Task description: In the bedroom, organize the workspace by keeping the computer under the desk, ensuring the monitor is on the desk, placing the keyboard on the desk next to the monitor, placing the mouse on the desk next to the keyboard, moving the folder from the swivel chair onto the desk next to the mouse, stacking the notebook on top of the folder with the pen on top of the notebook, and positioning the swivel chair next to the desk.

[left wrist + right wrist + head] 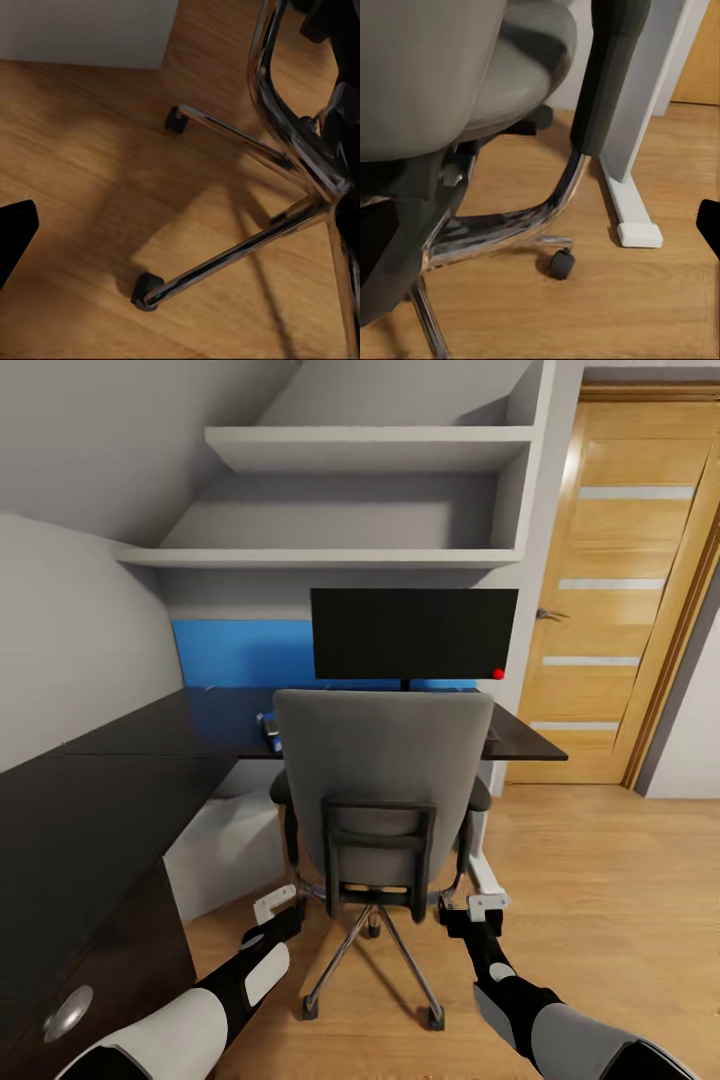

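Swivel chair [385, 780], tucked at the desk [120, 780] facing the monitor [413, 632], looks heavy but free-rolling, best pushed at its backrest frame; left gripper [275, 905] and right gripper [472, 908] flank it, clench unclear.

swivel chair [385, 760]: grey, upright, back to camera | at desk [120, 760] | monitor [413, 633] on desk

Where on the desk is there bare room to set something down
The near left wing of the desk, along the grey wall, looks bare. The black top between the blue wall panel and the folder also looks free. Behind the swivel chair, under the monitor, it is crowded and mostly hidden.
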### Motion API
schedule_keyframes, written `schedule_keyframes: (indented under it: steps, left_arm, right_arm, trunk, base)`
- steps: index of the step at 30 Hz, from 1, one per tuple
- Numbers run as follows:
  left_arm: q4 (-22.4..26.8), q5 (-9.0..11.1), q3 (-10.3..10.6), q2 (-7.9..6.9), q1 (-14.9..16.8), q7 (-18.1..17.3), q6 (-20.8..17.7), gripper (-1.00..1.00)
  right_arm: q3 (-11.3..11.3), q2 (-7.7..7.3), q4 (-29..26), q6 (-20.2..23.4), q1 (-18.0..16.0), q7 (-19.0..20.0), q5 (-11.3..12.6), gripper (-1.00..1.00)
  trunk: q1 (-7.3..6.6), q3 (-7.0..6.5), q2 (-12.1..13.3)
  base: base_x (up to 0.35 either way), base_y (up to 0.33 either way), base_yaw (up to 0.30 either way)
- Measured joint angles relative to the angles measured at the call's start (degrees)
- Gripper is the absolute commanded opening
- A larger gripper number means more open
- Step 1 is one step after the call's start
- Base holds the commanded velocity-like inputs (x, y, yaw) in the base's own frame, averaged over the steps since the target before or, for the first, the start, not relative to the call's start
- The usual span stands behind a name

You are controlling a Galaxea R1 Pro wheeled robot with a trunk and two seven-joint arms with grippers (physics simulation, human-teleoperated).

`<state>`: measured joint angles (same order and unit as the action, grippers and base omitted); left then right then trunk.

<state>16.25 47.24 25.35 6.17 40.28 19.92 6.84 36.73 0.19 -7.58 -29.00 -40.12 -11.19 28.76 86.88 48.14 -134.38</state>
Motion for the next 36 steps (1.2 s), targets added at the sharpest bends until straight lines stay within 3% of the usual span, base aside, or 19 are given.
schedule_keyframes:
  steps: [11, 16, 17, 18, 23, 26, 31, 36]
  left_arm:
    - [0.0, 0.0, 0.0, 0.0, 0.0, 0.0, 0.0, 1.0]
    - [0.0, 0.0, 0.0, -0.06, 0.0, 0.0, 0.0, 1.0]
    - [0.0, -2.1, 3.8, 0.8, 0.0, 0.0, 0.1, 1.0]
    - [0.0, -2.9, 5.8, 1.18, 0.0, 0.0, 0.2, 1.0]
    - [-0.2, -3.7, 7.7, 2.28, 0.0, -0.3, 0.1, 1.0]
    - [-0.2, -4.1, 10.1, 2.59, 0.0, -0.3, 0.1, 1.0]
    - [-0.2, -4.2, 12.4, 2.7, 0.0, -0.3, 0.1, 1.0]
    - [-0.3, -4.2, 12.7, 2.84, 0.0, -0.3, 0.0, 1.0]
  right_arm:
    - [0.0, 0.03, 0.0, -0.1, 0.0, 0.0, 0.1, 1.0]
    - [-0.2, 0.52, 0.0, -2.9, 0.0, -0.2, 0.9, 1.0]
    - [-0.2, 0.88, 0.1, -3.5, 0.0, -0.2, 0.9, 1.0]
    - [-0.2, 1.43, 0.2, -3.6, 0.0, -0.2, 0.8, 1.0]
    - [-0.1, 3.75, 0.4, -3.5, 0.0, -0.3, 0.6, 1.0]
    - [-0.2, 4.76, 0.4, -3.5, 0.1, -0.3, 0.4, 1.0]
    - [-0.1, 5.2, 0.4, -3.5, 0.1, -0.3, 0.3, 1.0]
    - [-0.1, 5.31, 0.4, -3.5, 0.1, -0.2, 0.3, 1.0]
  trunk:
    - [-0.03, 0.0, 0.0]
    - [-0.03, 0.0, 0.0]
    - [-0.03, 0.0, 0.0]
    - [-0.03, 0.0, 0.0]
    - [-0.03, 0.0, 0.0]
    - [-0.03, 0.0, 0.0]
    - [-0.03, 0.0, 0.0]
    - [-0.03, 0.0, 0.0]
  base:
    - [-0.182, 0.0, 0.0]
    - [-0.001, 0.0, 0.0]
    - [0.0, 0.0, 0.0]
    - [0.0, 0.0, 0.0]
    - [0.0, 0.0, 0.0]
    - [0.0, 0.0, 0.0]
    - [0.0, 0.0, 0.0]
    - [0.0, 0.0, 0.0]
